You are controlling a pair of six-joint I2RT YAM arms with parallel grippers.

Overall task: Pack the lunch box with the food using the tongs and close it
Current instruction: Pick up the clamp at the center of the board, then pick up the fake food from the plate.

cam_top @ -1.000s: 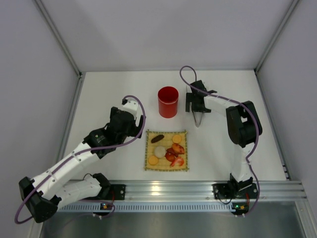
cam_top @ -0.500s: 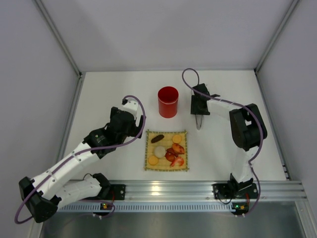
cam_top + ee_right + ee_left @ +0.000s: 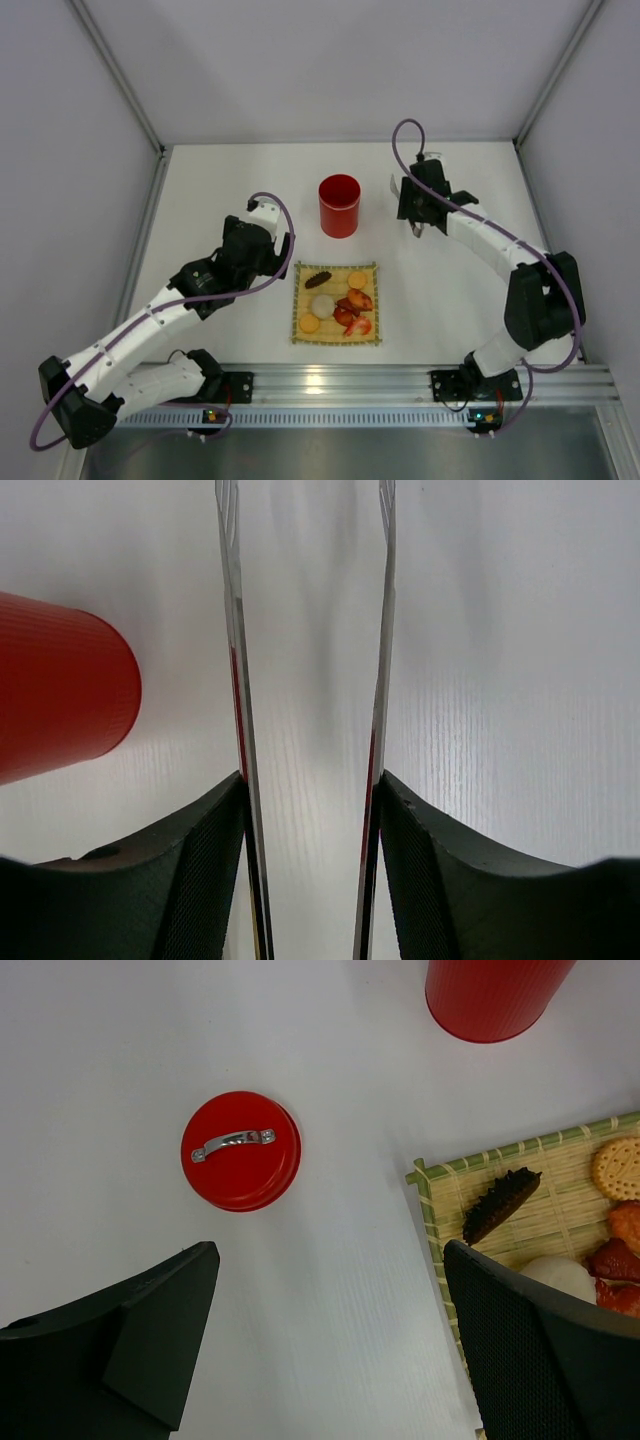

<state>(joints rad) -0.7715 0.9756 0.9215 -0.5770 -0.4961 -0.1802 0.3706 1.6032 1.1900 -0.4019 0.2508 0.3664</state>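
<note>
The right jaws pinch both slim arms of the tongs (image 3: 236,660) toward the surface's far edge, to the right of the open red lunch box (image 3: 339,205). The left jaws gape wide above the lid (image 3: 241,1150), which lies flat. The food (image 3: 322,305) sits on a bamboo mat (image 3: 302,296) closer to the near edge.

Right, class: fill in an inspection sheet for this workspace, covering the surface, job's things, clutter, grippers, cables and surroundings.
Surface: white table, no spills seen.
Job's things: red lunch box upright and open; its lid lies flat apart from it, handle up; food sits on the bamboo mat; tongs are in the right gripper.
Clutter: nothing seen.
Grippers: left gripper open, holding nothing; right gripper closed on both tong arms.
Cables: a purple cable loops along each arm.
Surroundings: white walls; metal rail at the near edge.
</note>
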